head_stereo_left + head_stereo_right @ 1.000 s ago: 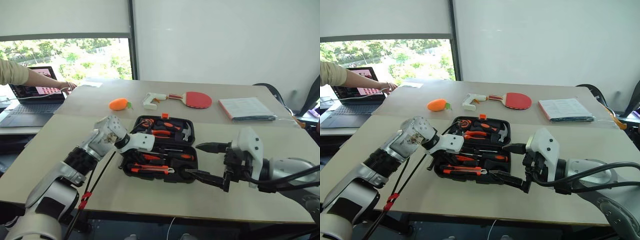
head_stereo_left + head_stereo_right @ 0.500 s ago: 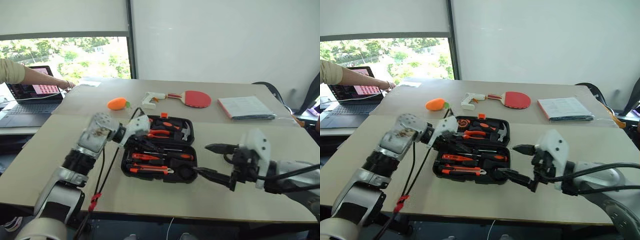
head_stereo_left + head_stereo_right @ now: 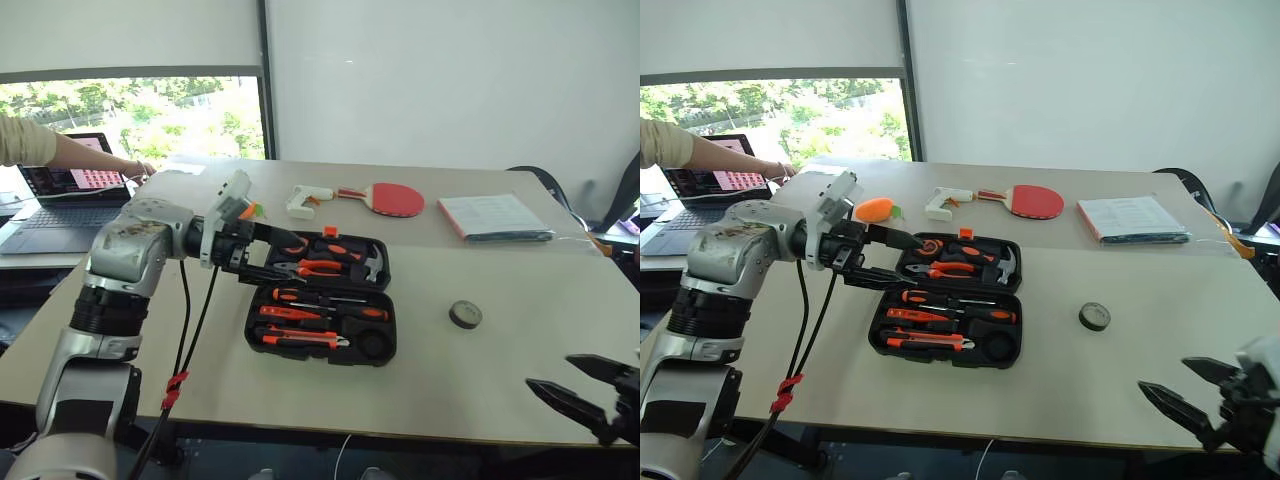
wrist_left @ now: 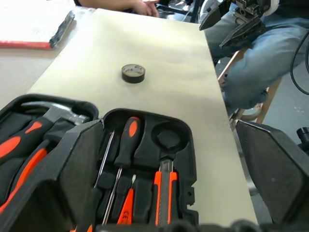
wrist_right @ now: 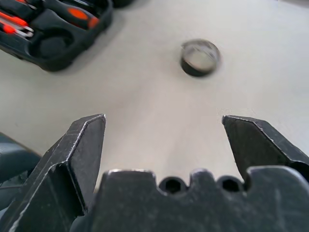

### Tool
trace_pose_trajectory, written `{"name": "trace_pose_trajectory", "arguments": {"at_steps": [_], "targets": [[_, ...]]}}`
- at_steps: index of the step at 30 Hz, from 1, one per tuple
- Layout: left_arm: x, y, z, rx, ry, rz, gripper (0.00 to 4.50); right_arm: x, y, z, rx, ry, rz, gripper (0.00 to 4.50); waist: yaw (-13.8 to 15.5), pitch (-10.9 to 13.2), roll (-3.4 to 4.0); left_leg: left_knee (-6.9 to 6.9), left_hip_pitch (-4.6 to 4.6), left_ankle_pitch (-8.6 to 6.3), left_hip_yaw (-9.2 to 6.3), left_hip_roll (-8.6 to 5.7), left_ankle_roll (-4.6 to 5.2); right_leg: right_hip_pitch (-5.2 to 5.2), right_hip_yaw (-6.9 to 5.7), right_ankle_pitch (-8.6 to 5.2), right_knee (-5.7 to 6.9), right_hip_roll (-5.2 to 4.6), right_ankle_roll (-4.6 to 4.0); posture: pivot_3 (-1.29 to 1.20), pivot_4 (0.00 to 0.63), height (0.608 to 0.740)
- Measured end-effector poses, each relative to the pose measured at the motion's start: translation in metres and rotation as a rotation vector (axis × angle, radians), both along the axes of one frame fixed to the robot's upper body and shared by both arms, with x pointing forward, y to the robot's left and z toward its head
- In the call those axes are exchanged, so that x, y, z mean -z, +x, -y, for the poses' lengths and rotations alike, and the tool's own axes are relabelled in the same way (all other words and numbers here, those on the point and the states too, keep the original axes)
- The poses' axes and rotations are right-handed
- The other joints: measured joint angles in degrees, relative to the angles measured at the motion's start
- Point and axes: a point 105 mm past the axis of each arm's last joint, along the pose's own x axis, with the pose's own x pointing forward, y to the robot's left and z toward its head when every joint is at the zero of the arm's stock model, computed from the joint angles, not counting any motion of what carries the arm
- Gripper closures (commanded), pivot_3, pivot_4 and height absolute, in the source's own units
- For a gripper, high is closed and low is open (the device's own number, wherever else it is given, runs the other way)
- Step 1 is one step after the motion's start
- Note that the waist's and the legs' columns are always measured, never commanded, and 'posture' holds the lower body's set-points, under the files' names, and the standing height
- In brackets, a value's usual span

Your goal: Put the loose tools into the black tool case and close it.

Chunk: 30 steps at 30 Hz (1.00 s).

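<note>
The black tool case lies open in the middle of the table, with orange-and-black screwdrivers, an orange utility knife, pliers and a hammer in its slots; one round slot is empty. A dark round disc lies loose on the table to the right of the case. My left gripper hovers open and empty above the case's back left part. My right gripper is open and empty low at the near right table edge, its fingers pointing towards the disc.
Behind the case lie a white glue gun, a red table-tennis paddle and an orange toy. A stack of papers sits at the back right. A person's arm reaches to a laptop at the far left.
My left gripper has lifted out of the case and opened. My right arm has drawn back to the near right edge, and the disc now shows on the table.
</note>
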Motion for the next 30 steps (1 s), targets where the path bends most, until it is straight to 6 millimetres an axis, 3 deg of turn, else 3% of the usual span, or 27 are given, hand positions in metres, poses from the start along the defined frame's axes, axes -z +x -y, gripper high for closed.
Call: {"name": "trace_pose_trajectory", "arguments": {"at_steps": [3,7,12,15,18,22,30], "targets": [[-0.003,-0.003,0.001,0.01,-0.001,0.006,0.04,-0.003,0.003,0.002,-0.002,-0.002,0.019,0.0,-0.3,0.0,0.0,-0.01,0.06,0.0,0.0,0.01,0.0,0.02,0.08,-0.01,0.0,0.02,0.02,0.0,0.15,0.74],[-0.008,-0.009,0.004,0.022,0.002,0.039,0.04,-0.01,0.025,-0.001,-0.061,-0.046,0.04,0.0,-0.5,0.0,0.0,-0.01,0.13,0.01,0.06,0.01,-0.01,0.04,0.15,-0.01,0.0,0.02,0.01,0.0,0.15,0.74],[-0.015,-0.015,0.003,0.008,-0.002,0.083,0.04,-0.011,0.075,-0.016,-0.187,-0.122,0.02,0.0,-0.7,0.0,0.01,-0.04,0.09,0.01,0.34,0.0,-0.01,-0.01,0.14,-0.02,0.0,0.04,-0.03,0.0,0.15,0.74],[-0.015,-0.018,0.003,-0.005,0.01,0.114,0.04,-0.011,0.116,-0.021,-0.207,-0.149,0.007,0.0,-1.1,0.0,0.01,-0.04,0.04,0.01,0.4,-0.03,-0.02,-0.08,0.17,-0.01,-0.02,-0.01,-0.04,0.0,0.15,0.74],[-0.012,-0.018,0.003,-0.028,0.019,0.126,0.0,0.004,0.142,-0.017,-0.192,-0.185,-0.072,0.85,-0.8,0.0,0.01,-0.07,-0.05,0.01,0.39,-0.02,-0.01,-0.15,0.1,-0.01,-0.02,0.0,-0.04,0.0,0.15,0.74],[-0.009,-0.017,-0.001,-0.066,0.029,0.138,0.0,0.024,0.159,-0.02,-0.215,-0.198,-0.167,2.14,-0.3,0.0,0.03,-0.05,-0.19,-0.01,0.41,-0.03,0.01,-0.27,0.1,-0.01,-0.06,-0.03,-0.03,0.0,0.15,0.74],[-0.01,-0.016,-0.005,-0.116,0.042,0.172,0.0,0.048,0.177,-0.028,-0.255,-0.213,-0.235,2.14,0.0,0.0,0.03,-0.01,-0.26,-0.01,0.41,-0.04,0.01,-0.29,0.06,0.0,-0.05,-0.06,-0.02,0.0,0.15,0.74]]}}
